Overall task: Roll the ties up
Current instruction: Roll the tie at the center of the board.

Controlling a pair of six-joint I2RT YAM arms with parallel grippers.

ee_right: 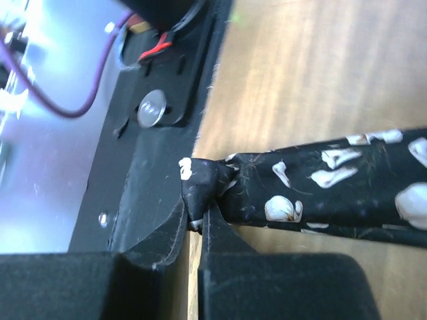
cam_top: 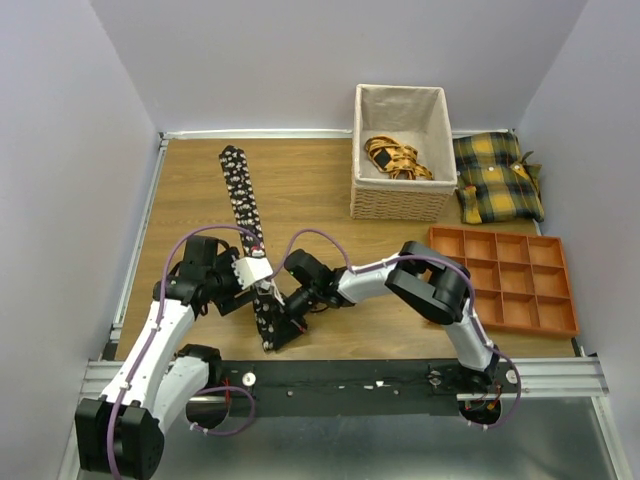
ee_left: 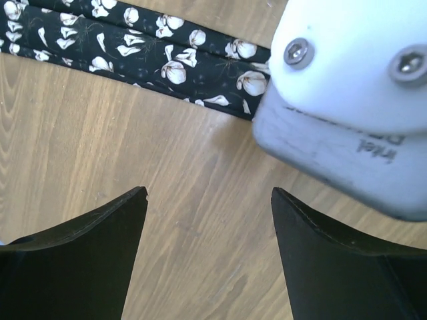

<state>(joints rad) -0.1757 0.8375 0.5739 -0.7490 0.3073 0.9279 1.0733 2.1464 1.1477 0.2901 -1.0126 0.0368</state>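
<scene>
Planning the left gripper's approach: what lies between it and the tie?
Bare table, with the other gripper close by on the right, seen in the left wrist view; the left gripper is open, short of the tie.

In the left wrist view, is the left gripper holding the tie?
No, the left gripper stands open over the bare table, and the tie lies beyond it, not between the jaws.

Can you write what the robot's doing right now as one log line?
tie: long strip on table | right gripper: shut on tie's end | left gripper: open, empty, beside tie
</scene>
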